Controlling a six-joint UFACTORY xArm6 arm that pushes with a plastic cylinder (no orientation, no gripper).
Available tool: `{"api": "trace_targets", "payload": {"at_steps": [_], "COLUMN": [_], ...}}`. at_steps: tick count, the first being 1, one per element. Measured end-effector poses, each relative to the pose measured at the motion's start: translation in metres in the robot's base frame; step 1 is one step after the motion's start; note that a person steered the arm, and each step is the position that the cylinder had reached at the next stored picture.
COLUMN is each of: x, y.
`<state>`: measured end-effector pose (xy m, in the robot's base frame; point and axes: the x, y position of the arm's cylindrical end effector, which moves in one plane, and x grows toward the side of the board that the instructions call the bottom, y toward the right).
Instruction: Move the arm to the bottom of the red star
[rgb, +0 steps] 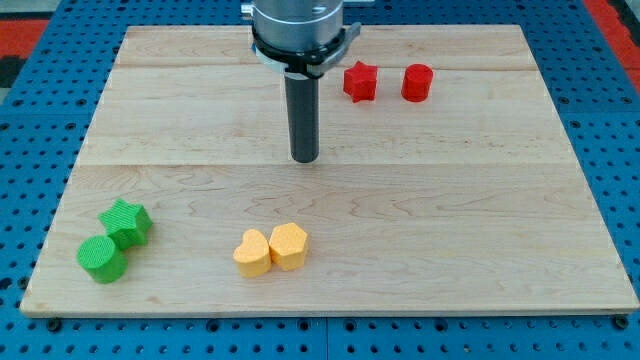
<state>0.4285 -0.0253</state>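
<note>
Nearest you, at the view's bottom left, the green cylinder (101, 259) sits close to the board's (450, 250) front edge, touching the green star (127, 222) just above and to its right. Further right along the same near band you find the yellow heart (252, 252) and the yellow hexagon (289, 245), pressed side by side, the heart on the view's left. Beyond them the wooden board lies bare as far as your tip (305, 159), which rests on the wood a little left of the board's centre line, well apart from every block. The dark rod (304, 115) rises straight from the tip to the grey mount (298, 30) at the view's top. There is no hand on this arm, so nothing is gripped or clasped; the rod ends plainly and touches no block. Farther from you, near the view's top edge, stands the red star (359, 81), up and to the right of your tip, with a clear gap of board between them. Just beside the star, on its right and not touching it, stands the red cylinder (417, 83). Around the board you see the blue pegboard (30, 150) on every side
</note>
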Motion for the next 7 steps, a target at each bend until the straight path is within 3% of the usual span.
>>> {"api": "trace_targets", "payload": {"at_steps": [7], "x": [-0.063], "y": [-0.08]}}
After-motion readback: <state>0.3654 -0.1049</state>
